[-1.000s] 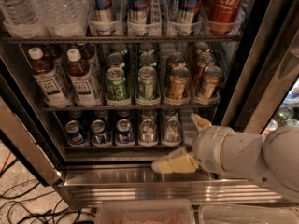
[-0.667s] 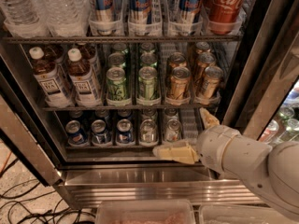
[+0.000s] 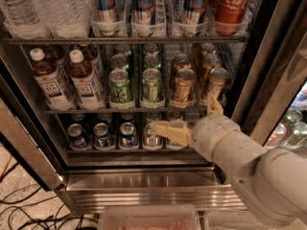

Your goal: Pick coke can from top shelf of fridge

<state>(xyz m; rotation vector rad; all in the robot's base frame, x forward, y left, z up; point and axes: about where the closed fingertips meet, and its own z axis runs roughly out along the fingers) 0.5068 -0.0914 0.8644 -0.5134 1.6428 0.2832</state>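
The red coke can [image 3: 232, 4] stands in the rightmost clear lane tray on the top shelf [image 3: 124, 40] of the fridge [image 3: 144, 186], at the upper right of the camera view; its top is cut off by the frame edge. My gripper [image 3: 184, 113] is open and empty, one finger [image 3: 168, 131] pointing left and the other [image 3: 214, 104] pointing up. It sits in front of the bottom and middle racks, well below the coke can and a little to its left. My white arm [image 3: 259, 176] comes in from the lower right.
Blue-and-silver Red Bull cans [image 3: 144, 6] and water bottles [image 3: 57, 8] share the top shelf. Tea bottles [image 3: 84, 80], green cans [image 3: 120, 85] and gold cans [image 3: 184, 85] fill the middle rack. Small cans [image 3: 103, 135] stand below. The door frame [image 3: 273, 75] is at right, cables [image 3: 19, 205] on the floor.
My gripper has risen from the fridge's bottom sill to the level between the bottom and middle racks, moving slightly left. The cans have not moved.
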